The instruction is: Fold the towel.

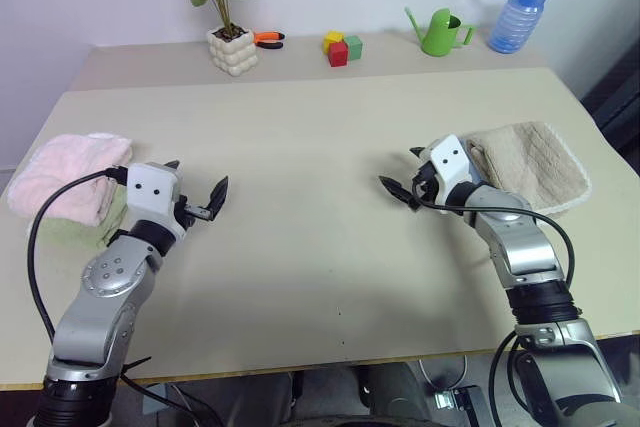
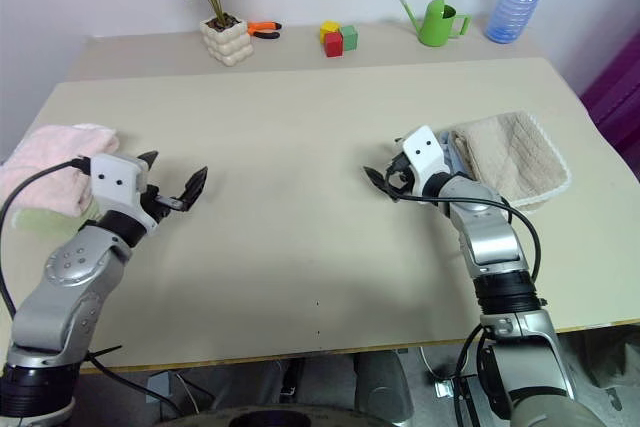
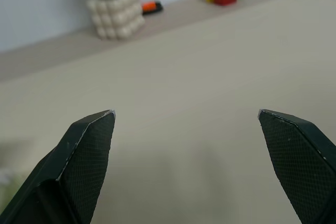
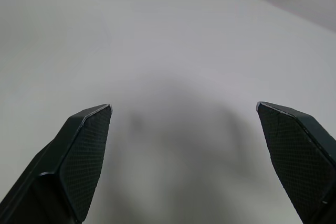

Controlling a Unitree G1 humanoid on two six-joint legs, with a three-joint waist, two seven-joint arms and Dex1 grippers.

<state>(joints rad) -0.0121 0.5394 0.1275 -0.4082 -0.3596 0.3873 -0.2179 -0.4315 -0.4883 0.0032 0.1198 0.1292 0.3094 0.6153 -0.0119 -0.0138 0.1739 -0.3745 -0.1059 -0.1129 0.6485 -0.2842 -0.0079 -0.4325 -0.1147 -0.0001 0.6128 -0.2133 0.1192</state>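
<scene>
Four towels lie on the table (image 1: 320, 127): the pink towel (image 1: 70, 175) folded at its left edge atop one light green towel (image 1: 75, 232), and one beige towel (image 1: 530, 165) on the right, partly atop one blue towel. Both grippers hover spread wide and empty, left gripper (image 1: 195, 189) just beside the pink towel, right gripper (image 1: 403, 172) near the beige one. At the far edge stand one potted plant (image 1: 228, 7), three coloured blocks (image 1: 342, 47), one green watering can (image 1: 440, 31) and one blue bottle (image 1: 516, 15).

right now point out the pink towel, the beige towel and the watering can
pink towel (image 1: 70, 175), left eye view, middle of its folded top
beige towel (image 1: 530, 162), left eye view, centre of its waffle surface
watering can (image 1: 440, 35), left eye view, green body
</scene>
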